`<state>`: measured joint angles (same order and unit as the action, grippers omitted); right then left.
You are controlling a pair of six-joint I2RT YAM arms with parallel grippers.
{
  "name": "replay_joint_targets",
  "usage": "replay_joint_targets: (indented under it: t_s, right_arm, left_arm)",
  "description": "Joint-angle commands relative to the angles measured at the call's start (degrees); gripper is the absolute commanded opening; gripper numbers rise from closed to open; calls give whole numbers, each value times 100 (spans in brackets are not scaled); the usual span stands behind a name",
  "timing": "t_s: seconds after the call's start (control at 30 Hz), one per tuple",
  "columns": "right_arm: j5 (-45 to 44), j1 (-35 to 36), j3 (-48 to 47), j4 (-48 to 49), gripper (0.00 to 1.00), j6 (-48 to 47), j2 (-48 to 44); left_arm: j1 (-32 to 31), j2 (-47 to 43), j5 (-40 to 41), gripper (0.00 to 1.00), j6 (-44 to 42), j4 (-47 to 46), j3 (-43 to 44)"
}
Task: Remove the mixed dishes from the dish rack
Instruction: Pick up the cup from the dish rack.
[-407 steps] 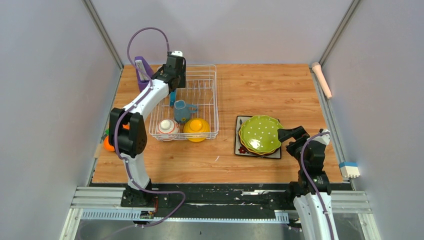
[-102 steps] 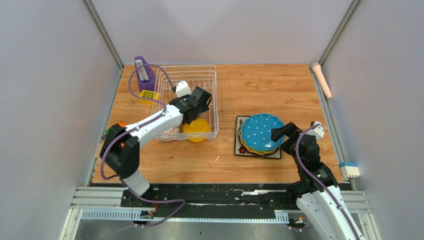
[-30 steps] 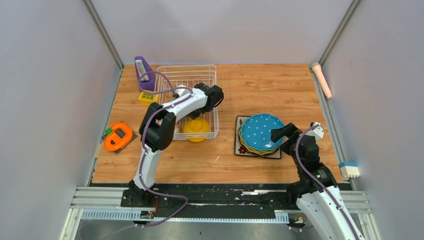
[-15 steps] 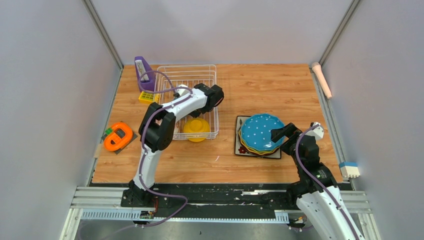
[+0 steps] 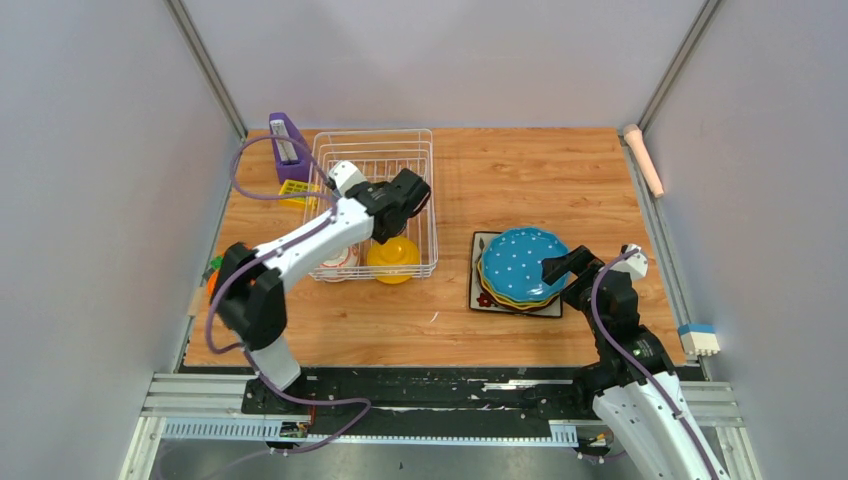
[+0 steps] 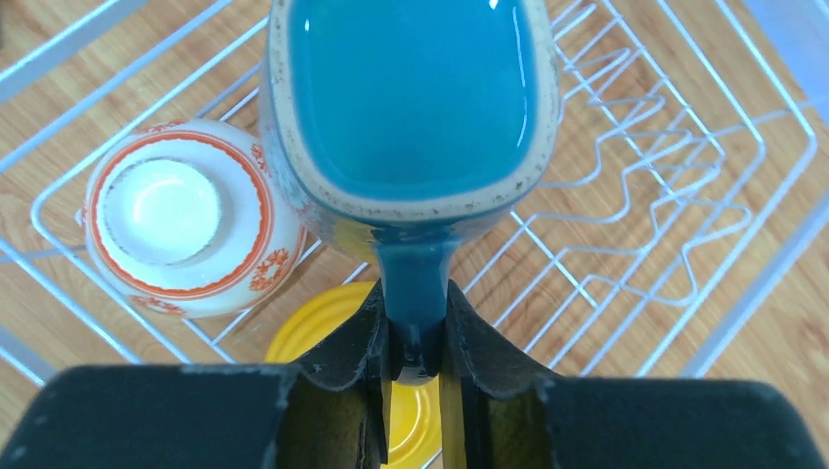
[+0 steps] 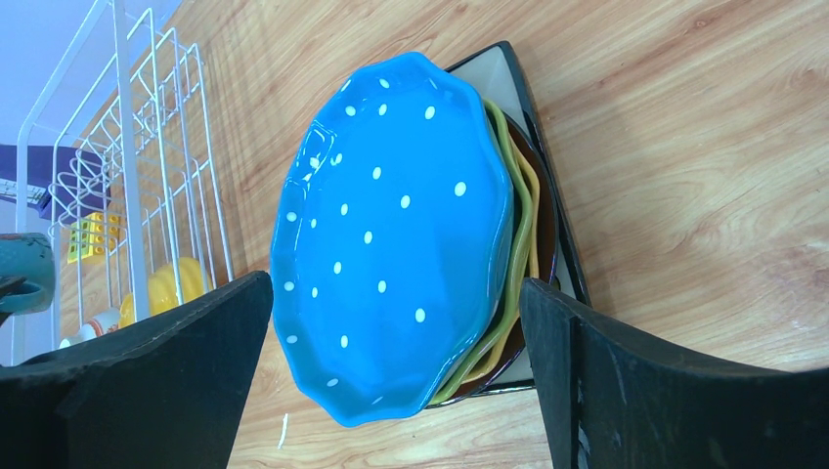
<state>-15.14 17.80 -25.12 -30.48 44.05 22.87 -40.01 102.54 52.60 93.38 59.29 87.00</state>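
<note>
The step now is taking the mug out. The left gripper [image 6: 415, 344] is shut tight on the handle of the blue-grey mug [image 6: 411, 98]. The mug sticks out in front of its fingers and looks lifted over the dish rack [image 5: 375, 132]. Two bowls sit upside down in the rack under the hand. The red-and-white patterned bowl [image 6: 186, 230] is off to one side, and the yellow bowl [image 6: 318, 327] is right below the fingers. Next, I think, the mug must go sideways over the wire wall and down onto the table [image 5: 520, 170]. The right gripper [image 7: 396, 285] is wide open and holds nothing. The blue-dotted plate [image 7: 391, 225] lies just ahead of it, on top of the plate pile.
</note>
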Motion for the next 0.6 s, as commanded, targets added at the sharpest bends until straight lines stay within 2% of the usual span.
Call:
replay_joint_targets:
  t_s: [0.0, 0.03, 0.1, 0.23, 0.33, 0.47, 0.53, 0.57]
  right_arm:
    - [-91, -14, -59, 278, 100, -8, -21]
    - [-40, -15, -92, 272, 100, -22, -35]
    - [153, -14, -165, 277, 100, -74, -53]
    - [618, -18, -293, 339, 100, 16, -146]
    - [975, -14, -300, 540, 100, 250, -201]
    - [1986, -21, -184, 1325, 100, 541, -219]
    - [2502, -14, -81, 1895, 100, 787, -173]
    - [2741, -14, -32, 2213, 99, 899, -131]
  left_arm:
    - [-42, -1135, -24, 0, -2174, -2770, -1005]
    - [-42, -1431, -464, 0, -2931, -3689, -1400]
    - [-44, -1793, -1197, 0, -3851, -4791, -1867]
    - [-42, -2222, -2677, 0, -4977, -5748, -2112]
    - [-42, -2448, -3734, 0, -5294, -6296, -2317]
    - [-42, -2752, -5743, 0, -5451, -7629, -3131]
    - [-42, -2896, -6322, 0, -5313, -8566, -3494]
    - [-42, -2936, -6455, 0, -5273, -8746, -3583]
